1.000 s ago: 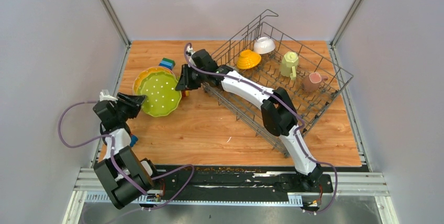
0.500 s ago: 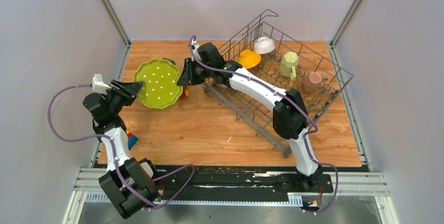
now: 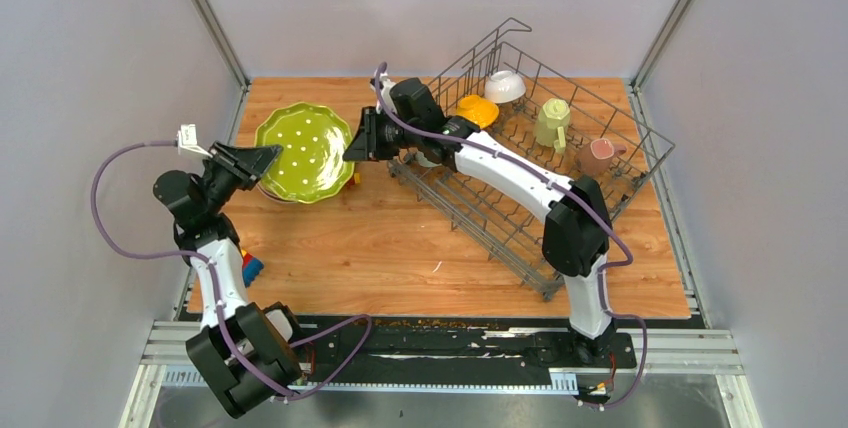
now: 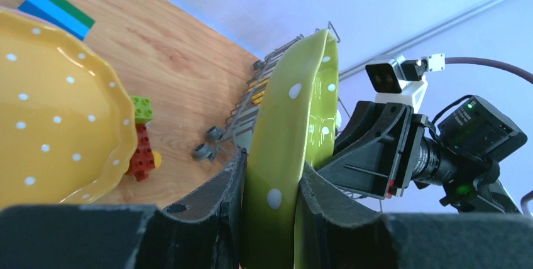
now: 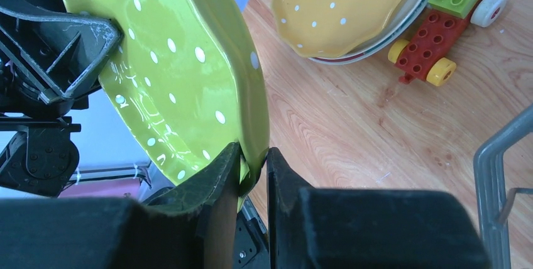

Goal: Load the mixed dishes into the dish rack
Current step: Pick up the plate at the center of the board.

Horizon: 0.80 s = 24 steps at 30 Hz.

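The lime-green white-dotted plate (image 3: 305,151) is held off the table and tilted up, left of the dish rack (image 3: 600,203). My left gripper (image 3: 266,158) is shut on its left rim, and the plate (image 4: 295,93) stands edge-on between the left gripper's (image 4: 271,168) fingers. My right gripper (image 3: 353,146) is shut on the right rim; its wrist view shows the rim of the plate (image 5: 170,49) pinched in the right gripper (image 5: 253,156). A yellow dotted plate (image 5: 339,5) lies on other plates below. A yellow bowl (image 3: 475,110), a white bowl (image 3: 505,85), a pale-green mug (image 3: 552,123) and a pink mug (image 3: 597,156) sit in the rack.
A red toy car with a green block (image 5: 440,43) lies between the plate stack and the rack's near corner (image 5: 496,156). A blue-green block (image 4: 56,10) lies beyond the stack. Another small block (image 3: 250,268) sits by the left arm. Walls close off both sides.
The green plate has gone up off the stack and tilted more upright, moving towards the back. Both grippers rose with it, the right still shut on its rim, the left now closed on its own.
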Motion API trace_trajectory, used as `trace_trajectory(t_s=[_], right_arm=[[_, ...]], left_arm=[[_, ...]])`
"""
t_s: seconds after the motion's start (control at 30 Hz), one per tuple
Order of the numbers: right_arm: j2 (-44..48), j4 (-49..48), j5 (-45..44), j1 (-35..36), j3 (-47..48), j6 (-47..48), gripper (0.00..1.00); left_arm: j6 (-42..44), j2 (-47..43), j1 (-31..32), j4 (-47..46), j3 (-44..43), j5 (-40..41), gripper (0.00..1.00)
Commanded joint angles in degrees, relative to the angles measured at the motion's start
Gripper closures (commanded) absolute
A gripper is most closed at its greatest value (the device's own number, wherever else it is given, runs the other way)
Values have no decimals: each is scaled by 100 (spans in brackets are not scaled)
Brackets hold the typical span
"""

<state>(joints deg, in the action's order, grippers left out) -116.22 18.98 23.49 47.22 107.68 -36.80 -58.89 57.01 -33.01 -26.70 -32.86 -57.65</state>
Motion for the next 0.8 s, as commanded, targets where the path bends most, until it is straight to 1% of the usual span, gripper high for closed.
trace_trajectory(t_s=[0.0,0.1,0.17,0.2,0.33,0.37,0.43,0.47,0.5,0.6,0.77], right_arm=[[656,-1023,480,324,-133,-10,100],[946,-1188,340,291,-439,73,99],[1183,-1334,322,245,-668,76,95],[1288,-1418,346,220,-788,59,89],[1655,-1789,541,66,-1252,-193,75],[1742,-1838,571,29,-1384,-288,72],[1925,-2176,687,-58,-1652,-448,68],[2022,-2266,706,-109,-1786,-523,63],[2113,-2368,708,-152,-1912,-586,61],[2393,-2620,730,-300,-2282,-731,58],[2772,-3206,995,-604,-2832,-1152,58]], left_arm=[[-640,-159,394,-393,-478,-636,100],[-761,-200,604,-465,-687,-649,100],[-911,-227,771,-537,-807,-556,100],[-987,-235,841,-692,-839,-507,100],[-1513,-202,1356,-1190,-1038,-151,100],[-1645,-183,1503,-1255,-1115,-38,100],[-1799,-149,1646,-1381,-1219,102,100],[-1913,-135,1678,-1507,-1277,134,100],[-1976,-102,1731,-1581,-1302,180,100],[-2132,-29,1833,-1779,-1410,258,100],[-2175,87,2161,-1908,-1451,453,100]])
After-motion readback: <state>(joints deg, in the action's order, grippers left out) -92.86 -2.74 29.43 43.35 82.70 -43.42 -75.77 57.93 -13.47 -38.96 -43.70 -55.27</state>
